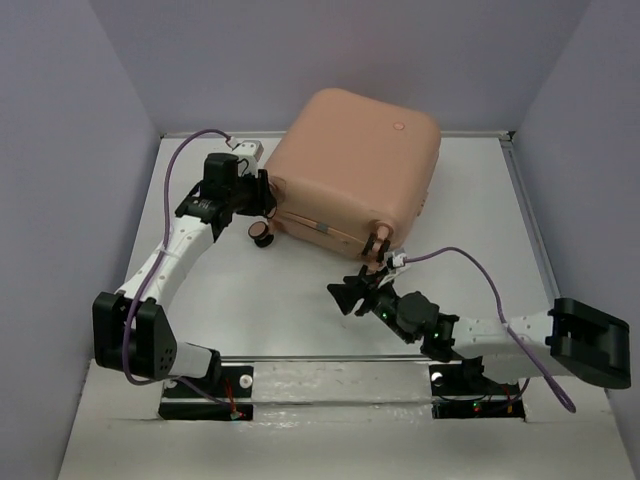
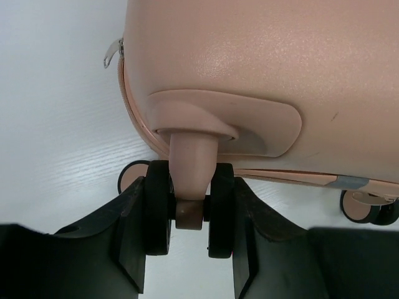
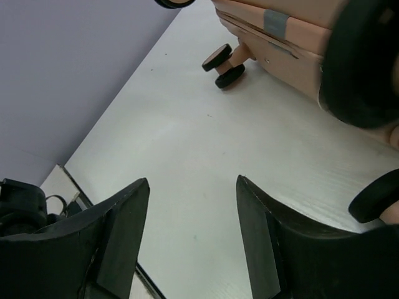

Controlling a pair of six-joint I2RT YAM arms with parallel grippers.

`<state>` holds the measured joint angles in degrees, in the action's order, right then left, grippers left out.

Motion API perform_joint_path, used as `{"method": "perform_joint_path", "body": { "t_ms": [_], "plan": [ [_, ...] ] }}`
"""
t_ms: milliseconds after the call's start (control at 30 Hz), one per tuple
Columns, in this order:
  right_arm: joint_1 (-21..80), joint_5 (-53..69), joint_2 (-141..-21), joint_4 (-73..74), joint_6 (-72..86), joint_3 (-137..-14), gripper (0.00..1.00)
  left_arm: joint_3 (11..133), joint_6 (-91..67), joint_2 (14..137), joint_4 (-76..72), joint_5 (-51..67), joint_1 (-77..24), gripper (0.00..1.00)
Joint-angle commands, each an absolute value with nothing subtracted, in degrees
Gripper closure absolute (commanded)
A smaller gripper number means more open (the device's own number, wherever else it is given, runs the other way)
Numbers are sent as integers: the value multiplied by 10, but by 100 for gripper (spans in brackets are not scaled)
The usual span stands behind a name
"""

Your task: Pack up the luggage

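We log: white wood-grain table (image 1: pixel 290 300) beneath the luggage (image 1: pixel 355 165) (closed, lying flat); lavender walls (image 1: pixel 60 150) behind and beside it; left gripper (image 2: pixel 187 205) clamped on its corner caster (image 2: pixel 190 187); right gripper (image 3: pixel 192 184), jaws apart, just in front of it.

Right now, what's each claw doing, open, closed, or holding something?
Left claw: closed on a caster wheel of the luggage.
Right claw: open, holding nothing.

From above I can't make out the left claw (image 1: pixel 266 198) tips or the caster (image 2: pixel 189 162) they pinch, because the wrist housing covers them. In the left wrist view the luggage (image 2: pixel 262 56) runs off the top and right edges, and a far wheel (image 2: pixel 358 208) is clipped. In the right wrist view a blurred black wheel (image 3: pixel 361 62) is cut off by the frame.
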<state>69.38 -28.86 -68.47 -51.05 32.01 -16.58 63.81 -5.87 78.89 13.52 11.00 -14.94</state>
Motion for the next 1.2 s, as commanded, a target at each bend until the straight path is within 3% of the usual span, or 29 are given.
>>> {"method": "perform_joint_path", "body": {
  "t_ms": [0,133,267,367,467,533,700,967,1167],
  "plan": [
    [696,-259,-592,-390,327,-202,34,652,-69,782,112,91,-149,94],
    [696,-243,-514,-169,302,-301,21,629,-83,774,112,124,-149,94],
    [684,-326,-485,5,273,-417,10,596,-104,749,112,150,-161,94],
    [559,-329,-482,110,266,-486,0,562,-123,726,111,163,-177,94],
    [382,-177,-480,127,265,-519,0,520,-135,679,112,160,-192,94],
    [298,-153,-503,151,258,-555,0,505,-142,651,111,175,-195,94],
    [167,-43,-603,166,249,-606,0,460,-168,596,105,176,-243,94],
    [143,187,-808,151,240,-705,0,392,-271,526,48,161,-395,94],
    [179,373,-986,122,245,-858,6,358,-324,511,-17,158,-467,94]
  ]
}}
